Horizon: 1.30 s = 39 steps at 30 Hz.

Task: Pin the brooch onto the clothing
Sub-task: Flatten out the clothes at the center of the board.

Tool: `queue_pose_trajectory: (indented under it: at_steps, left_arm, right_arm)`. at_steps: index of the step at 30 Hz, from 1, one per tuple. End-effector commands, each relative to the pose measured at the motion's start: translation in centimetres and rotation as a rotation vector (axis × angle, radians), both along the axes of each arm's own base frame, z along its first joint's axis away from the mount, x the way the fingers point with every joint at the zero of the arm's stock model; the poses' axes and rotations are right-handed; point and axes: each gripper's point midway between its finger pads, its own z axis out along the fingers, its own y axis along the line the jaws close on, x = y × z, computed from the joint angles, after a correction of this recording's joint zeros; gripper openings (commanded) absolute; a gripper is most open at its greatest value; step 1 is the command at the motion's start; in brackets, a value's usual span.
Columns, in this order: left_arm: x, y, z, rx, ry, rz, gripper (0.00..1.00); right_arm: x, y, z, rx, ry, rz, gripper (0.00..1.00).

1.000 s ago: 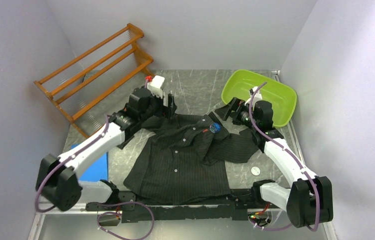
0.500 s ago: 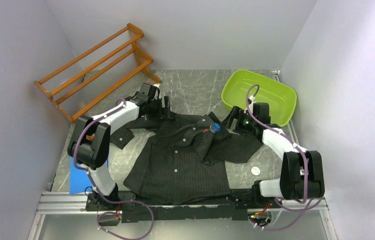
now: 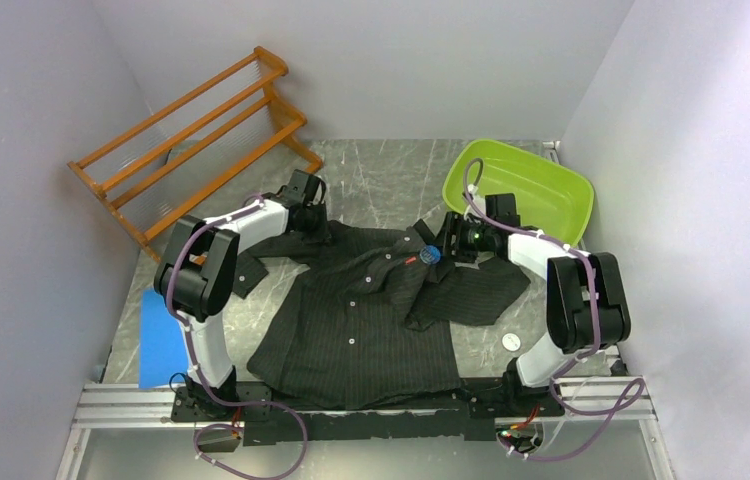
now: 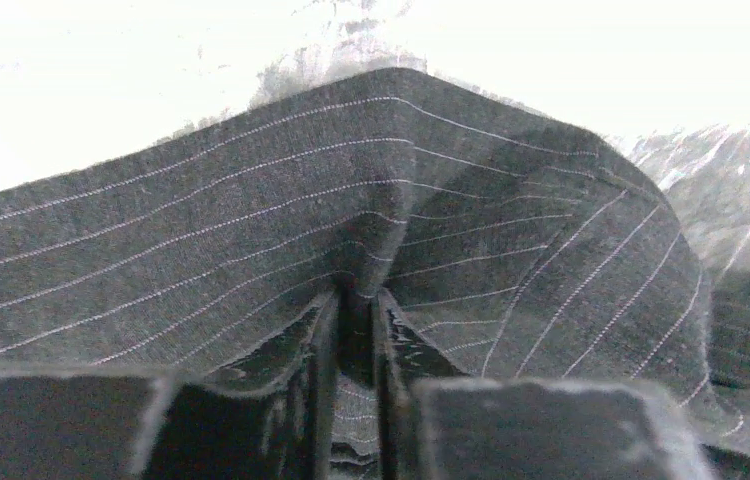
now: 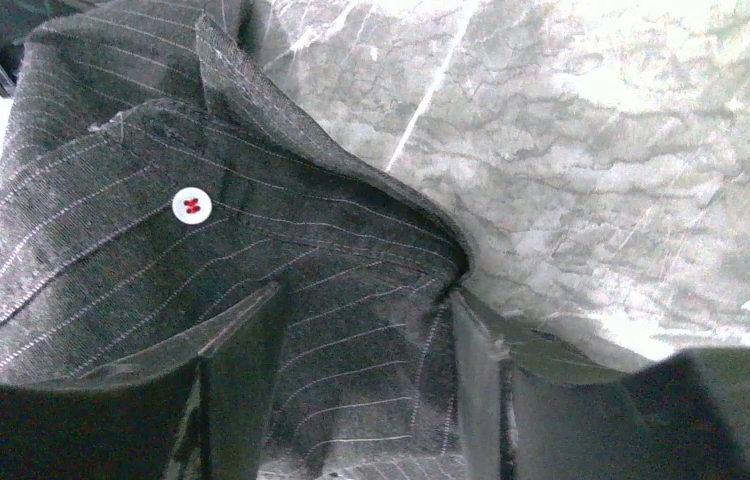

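Note:
The clothing, a black pinstriped shirt with white buttons, lies spread on the table. A small blue brooch rests on it near the collar, beside a tiny red mark. My left gripper sits on the shirt's far left shoulder. In the left wrist view the left gripper pinches a raised fold of the clothing between nearly closed jaws. My right gripper is at the far right shoulder, just right of the brooch. In the right wrist view the right gripper stands apart, straddling the edge of the clothing.
A lime green tub stands at the back right, close behind the right arm. A wooden rack leans at the back left. A blue sheet lies at the left, and a small white disc right of the shirt.
Both arms have come down onto the shirt's shoulders. The left jaws closed onto a fold of fabric. The right jaws narrowed around the shirt's edge.

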Motion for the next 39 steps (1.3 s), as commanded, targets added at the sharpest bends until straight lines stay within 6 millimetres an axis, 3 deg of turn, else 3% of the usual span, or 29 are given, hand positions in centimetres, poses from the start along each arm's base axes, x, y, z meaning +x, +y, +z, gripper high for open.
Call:
queue_pose_trajectory:
  at_steps: [1, 3, 8, 9, 25, 33, 39]
  left_arm:
    - [1.0, 0.6, 0.2, -0.01, -0.03, 0.036, 0.12]
    - [1.3, 1.0, 0.5, -0.016, -0.039, 0.041, 0.03]
    - [2.5, 2.7, 2.2, -0.05, -0.081, 0.073, 0.03]
    - [2.8, 3.1, 2.7, -0.058, -0.09, 0.081, 0.03]
    - [6.1, 10.3, 12.4, -0.112, -0.304, 0.205, 0.03]
    - [6.4, 12.3, 13.2, -0.115, -0.319, 0.252, 0.03]
    - [6.5, 13.6, 13.2, -0.097, -0.339, 0.32, 0.03]
  right_arm:
    - [1.9, 0.9, 1.8, 0.017, -0.1, 0.052, 0.54]
    - [2.3, 1.2, 2.2, 0.037, -0.115, 0.067, 0.4]
    - [3.6, 2.3, 3.6, 0.091, -0.154, 0.105, 0.02]
    - [4.0, 2.3, 4.0, 0.097, -0.163, 0.109, 0.0]
    - [11.6, 3.6, 13.2, 0.157, -0.402, 0.109, 0.0]
    - [15.8, 4.3, 16.3, 0.178, -0.509, 0.1, 0.0]
    - [19.7, 5.4, 16.9, 0.2, -0.601, 0.116, 0.0]
